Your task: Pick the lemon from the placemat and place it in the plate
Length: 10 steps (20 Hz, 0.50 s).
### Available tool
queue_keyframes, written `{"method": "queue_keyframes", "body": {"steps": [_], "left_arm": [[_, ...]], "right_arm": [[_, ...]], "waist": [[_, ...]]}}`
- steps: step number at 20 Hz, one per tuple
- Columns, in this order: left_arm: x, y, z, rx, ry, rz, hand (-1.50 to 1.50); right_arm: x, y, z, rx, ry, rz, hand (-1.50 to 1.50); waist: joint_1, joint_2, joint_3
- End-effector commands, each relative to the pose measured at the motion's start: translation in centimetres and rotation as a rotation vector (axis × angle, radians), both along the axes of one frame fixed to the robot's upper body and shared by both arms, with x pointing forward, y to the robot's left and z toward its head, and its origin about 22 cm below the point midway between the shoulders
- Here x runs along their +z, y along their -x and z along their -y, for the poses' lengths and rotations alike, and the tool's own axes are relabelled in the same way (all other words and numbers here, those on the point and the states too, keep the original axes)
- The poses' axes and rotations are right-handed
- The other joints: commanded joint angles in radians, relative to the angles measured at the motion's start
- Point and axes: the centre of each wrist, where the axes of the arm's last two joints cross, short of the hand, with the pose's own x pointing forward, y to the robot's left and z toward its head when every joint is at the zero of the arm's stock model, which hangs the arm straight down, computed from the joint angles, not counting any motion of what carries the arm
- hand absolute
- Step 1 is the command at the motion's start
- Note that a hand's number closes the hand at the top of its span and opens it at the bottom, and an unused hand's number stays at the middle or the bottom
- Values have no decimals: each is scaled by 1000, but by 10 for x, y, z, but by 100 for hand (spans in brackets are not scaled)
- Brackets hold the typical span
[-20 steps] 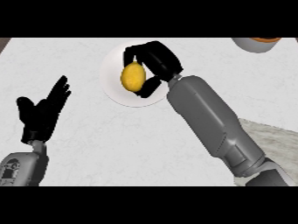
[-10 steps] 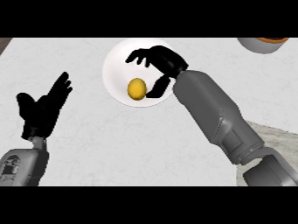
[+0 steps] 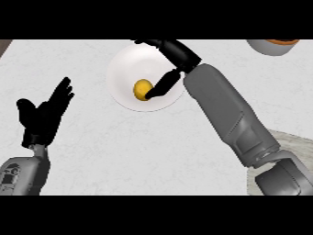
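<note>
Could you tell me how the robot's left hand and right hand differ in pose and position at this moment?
The left hand rests open at the view's left, fingers straight and up, over bare counter; the right hand reaches across the white plate. The left hand is apart from everything, while the right hand's thumb lies right beside the lemon on the plate; its fingers are not curled round it. Both are black hands on grey forearms.

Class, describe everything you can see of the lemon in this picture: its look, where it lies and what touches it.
The lemon is a small yellow-orange oval with a smooth, slightly shaded skin. It lies inside the white plate, in its lower half, resting on the plate's surface. The right hand is above and beside it; one black digit reaches down to the lemon's right side and seems to touch it. Nothing else is near it.
</note>
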Motion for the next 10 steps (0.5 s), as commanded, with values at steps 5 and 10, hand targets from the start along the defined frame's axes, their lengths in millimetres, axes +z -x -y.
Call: {"method": "queue_keyframes", "body": {"steps": [5, 10], "left_arm": [[-4, 9, -4, 17, 8, -5, 0], [-7, 5, -4, 7, 8, -16, 0]], "right_arm": [[19, -15, 24, 75, -164, -351, -150], [17, -19, 41, 143, -114, -494, -150]], "waist": [[-19, -9, -1], [-13, -2, -1]]}}
